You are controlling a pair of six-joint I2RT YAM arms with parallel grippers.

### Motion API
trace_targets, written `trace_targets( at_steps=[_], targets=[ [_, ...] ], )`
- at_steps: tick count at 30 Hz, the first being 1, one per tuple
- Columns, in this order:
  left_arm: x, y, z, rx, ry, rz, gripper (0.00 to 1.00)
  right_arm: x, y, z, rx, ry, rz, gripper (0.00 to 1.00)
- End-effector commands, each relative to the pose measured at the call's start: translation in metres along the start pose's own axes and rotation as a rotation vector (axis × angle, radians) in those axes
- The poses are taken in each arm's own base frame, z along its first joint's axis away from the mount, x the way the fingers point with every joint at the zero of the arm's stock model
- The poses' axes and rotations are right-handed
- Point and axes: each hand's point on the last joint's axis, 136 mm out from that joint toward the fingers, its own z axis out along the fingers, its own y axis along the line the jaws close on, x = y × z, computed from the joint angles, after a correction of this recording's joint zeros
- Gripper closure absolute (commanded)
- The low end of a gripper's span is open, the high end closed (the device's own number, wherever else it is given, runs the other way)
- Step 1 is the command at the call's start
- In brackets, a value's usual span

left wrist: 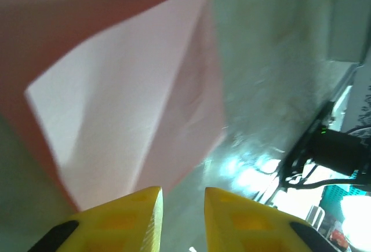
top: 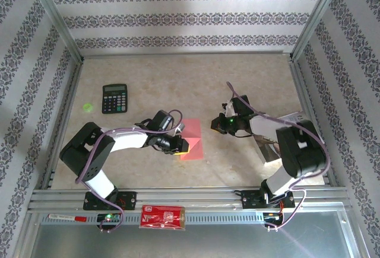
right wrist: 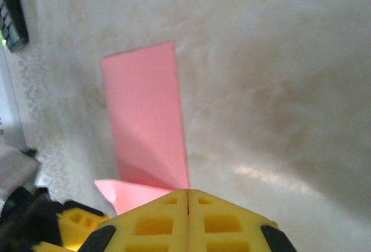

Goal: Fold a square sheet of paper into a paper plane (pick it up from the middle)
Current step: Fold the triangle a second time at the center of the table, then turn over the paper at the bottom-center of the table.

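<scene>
- Fingers (left wrist: 127, 223) of the left gripper (left wrist: 182, 217) stand slightly apart with nothing between them, at the lower left edge of the pink paper (left wrist: 133, 107).
- Fingers (right wrist: 156, 223) of the right gripper (right wrist: 188, 197) are pressed together and grip nothing visible.
- The paper lies partly folded on the table (top: 148, 74), between the grippers. One flap is raised beside the left gripper.
- Risk: the raised flap may spring open. Cause: an unpressed crease and parted left fingers.
- Risk: the thin sheet may slide and fold skew. Cause: a sideways push on a smooth surface.
- Containers: none in use. The paper rests directly on the table, and the calculator (top: 114, 98) sits well apart.
</scene>
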Motion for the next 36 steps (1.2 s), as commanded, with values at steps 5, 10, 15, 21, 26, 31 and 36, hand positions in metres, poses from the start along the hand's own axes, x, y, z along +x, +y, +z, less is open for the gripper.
trace_targets(
  at_steps=[5,10,15,21,26,31,36],
  targets=[
    [-0.036,-0.003,-0.014,-0.02,-0.097,-0.044,0.96,0.067,0.001,-0.008,0.11,0.035,-0.07,0.84],
    [-0.04,0.009,-0.003,-0.051,-0.063,-0.044,1.0,0.092,0.006,-0.001,0.119,0.07,-0.063,0.75],
    [-0.039,0.034,0.001,-0.101,-0.047,-0.067,1.0,0.105,0.006,0.004,0.131,0.076,-0.043,0.73],
    [-0.031,0.055,0.008,-0.123,-0.03,-0.088,1.0,0.118,0.003,0.014,0.167,0.082,-0.016,0.7],
    [-0.024,0.063,0.012,-0.12,-0.017,-0.104,1.0,0.12,0.001,0.022,0.18,0.082,-0.012,0.68],
    [-0.02,0.065,0.014,-0.116,-0.009,-0.105,1.0,0.119,0.003,0.028,0.185,0.089,-0.022,0.67],
    [-0.018,0.066,0.014,-0.116,-0.005,-0.109,1.0,0.119,0.003,0.035,0.175,0.101,-0.02,0.67]
  ],
)
